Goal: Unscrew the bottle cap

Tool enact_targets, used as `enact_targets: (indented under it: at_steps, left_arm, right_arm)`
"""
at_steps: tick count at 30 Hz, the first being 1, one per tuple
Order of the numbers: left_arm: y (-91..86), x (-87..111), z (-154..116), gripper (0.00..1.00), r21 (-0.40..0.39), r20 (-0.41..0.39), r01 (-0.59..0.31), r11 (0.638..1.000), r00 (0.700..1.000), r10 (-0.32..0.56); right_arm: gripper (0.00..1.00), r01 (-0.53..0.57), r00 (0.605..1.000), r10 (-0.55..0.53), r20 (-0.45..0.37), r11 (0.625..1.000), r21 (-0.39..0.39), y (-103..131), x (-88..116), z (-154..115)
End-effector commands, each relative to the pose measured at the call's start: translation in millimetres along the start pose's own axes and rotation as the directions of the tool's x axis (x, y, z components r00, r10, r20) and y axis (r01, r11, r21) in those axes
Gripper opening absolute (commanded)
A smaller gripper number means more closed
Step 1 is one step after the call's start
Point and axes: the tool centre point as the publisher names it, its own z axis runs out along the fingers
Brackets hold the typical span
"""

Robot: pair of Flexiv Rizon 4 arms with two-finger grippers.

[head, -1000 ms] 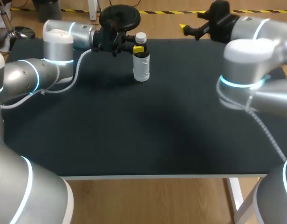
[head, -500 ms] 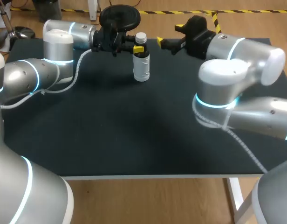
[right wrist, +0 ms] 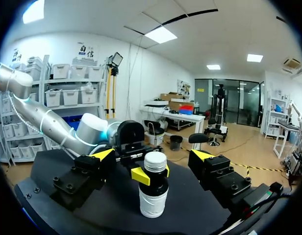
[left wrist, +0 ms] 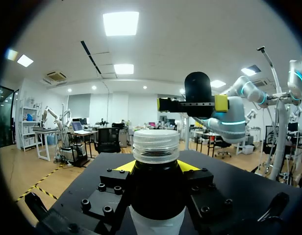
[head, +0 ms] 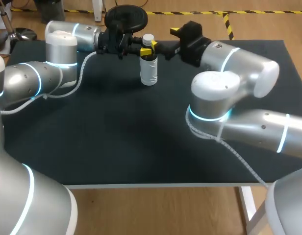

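One white-labelled bottle [head: 149,72], print illegible, sits clamped by left gripper [head: 145,51]; right gripper [right wrist: 153,155] gapes facing its cap [head: 148,38].

Silver left arm [head: 28,78] and right arm [head: 239,61] carry cyan-lit rings [head: 208,119], coiled white cables [head: 83,72]

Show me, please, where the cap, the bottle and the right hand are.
cap [left wrist: 156,145], left wrist view, its ribbed side.
bottle [head: 149,73], head view, its white label.
right hand [right wrist: 153,155], right wrist view, midway between its yellow tips.
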Motion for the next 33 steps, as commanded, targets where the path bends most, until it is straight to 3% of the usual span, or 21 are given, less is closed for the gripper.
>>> enact_targets:
  at_steps: [1,13,33]
  left_arm:
    - [0.9,-3.2,0,0.0,0.001,-0.006,0.0,1.0,1.0,0.0]
    - [0.9,-3.2,0,0.0,0.001,-0.006,0.0,1.0,1.0,0.0]
    - [0.9,-3.2,0,0.0,0.001,-0.006,0.0,1.0,1.0,0.0]
  right_arm:
    - [1.0,-0.002,1.0,0.002,0.006,0.999,-0.035,-5,7,15]
    - [1.0,-0.02,0.998,0.018,-0.053,0.999,-0.028,-11,22,38]
    - [1.0,-0.043,0.994,0.041,-0.106,0.999,-0.017,-23,26,65]
